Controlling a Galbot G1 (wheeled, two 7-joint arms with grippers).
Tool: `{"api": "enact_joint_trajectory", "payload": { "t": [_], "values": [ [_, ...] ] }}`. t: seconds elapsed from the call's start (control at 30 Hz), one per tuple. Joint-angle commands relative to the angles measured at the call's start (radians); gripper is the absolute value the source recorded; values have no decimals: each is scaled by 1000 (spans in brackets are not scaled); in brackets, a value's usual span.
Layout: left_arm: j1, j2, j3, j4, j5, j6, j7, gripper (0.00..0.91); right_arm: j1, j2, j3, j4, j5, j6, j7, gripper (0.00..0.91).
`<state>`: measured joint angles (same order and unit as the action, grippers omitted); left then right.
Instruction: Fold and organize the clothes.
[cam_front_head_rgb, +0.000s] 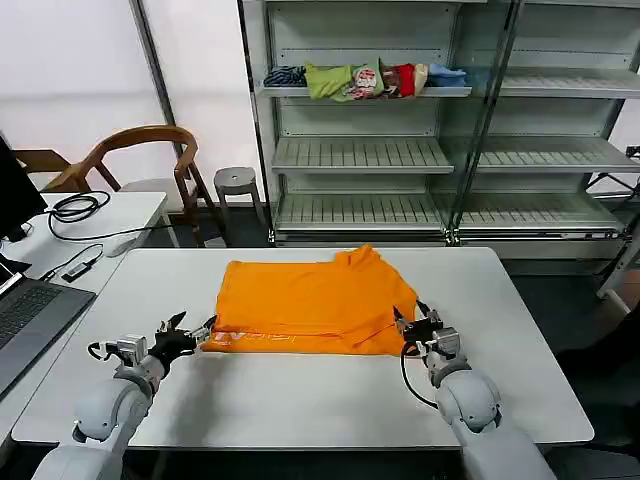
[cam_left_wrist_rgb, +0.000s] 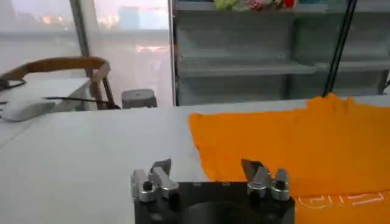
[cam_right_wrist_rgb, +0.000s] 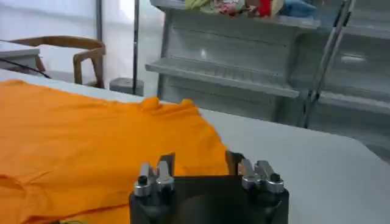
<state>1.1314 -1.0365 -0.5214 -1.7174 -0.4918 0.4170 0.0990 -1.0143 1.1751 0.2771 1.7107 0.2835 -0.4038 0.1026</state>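
Note:
The orange T-shirt (cam_front_head_rgb: 312, 304) lies folded on the white table (cam_front_head_rgb: 300, 390), white lettering along its near edge. My left gripper (cam_front_head_rgb: 190, 328) is open at the shirt's near left corner; in the left wrist view the gripper (cam_left_wrist_rgb: 206, 167) spans the T-shirt's (cam_left_wrist_rgb: 292, 146) left edge. My right gripper (cam_front_head_rgb: 416, 322) is open at the near right corner; in the right wrist view its fingers (cam_right_wrist_rgb: 196, 163) straddle the T-shirt's (cam_right_wrist_rgb: 91, 146) right edge. Nothing is gripped.
A metal shelf unit (cam_front_head_rgb: 440, 150) stands behind the table with small coloured folded garments (cam_front_head_rgb: 365, 80) on an upper shelf. A wooden chair (cam_front_head_rgb: 140, 160), a stool (cam_front_head_rgb: 238, 182) and a side desk with cables and a laptop (cam_front_head_rgb: 30, 310) are at the left.

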Motion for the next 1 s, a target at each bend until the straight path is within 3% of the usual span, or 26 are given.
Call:
{"api": "enact_joint_trajectory", "payload": {
  "t": [0.03, 0.27, 1.0],
  "values": [
    [117, 3, 2, -133, 35, 16, -12, 907, -154, -26, 46, 166, 38, -29, 36, 907],
    [110, -26, 26, -99, 54, 89, -76, 907, -218, -21, 53, 181, 31, -28, 40, 907],
    [62, -47, 33, -49, 23, 98, -87, 907, -207, -10, 46, 137, 32, -28, 53, 907]
  ]
}}
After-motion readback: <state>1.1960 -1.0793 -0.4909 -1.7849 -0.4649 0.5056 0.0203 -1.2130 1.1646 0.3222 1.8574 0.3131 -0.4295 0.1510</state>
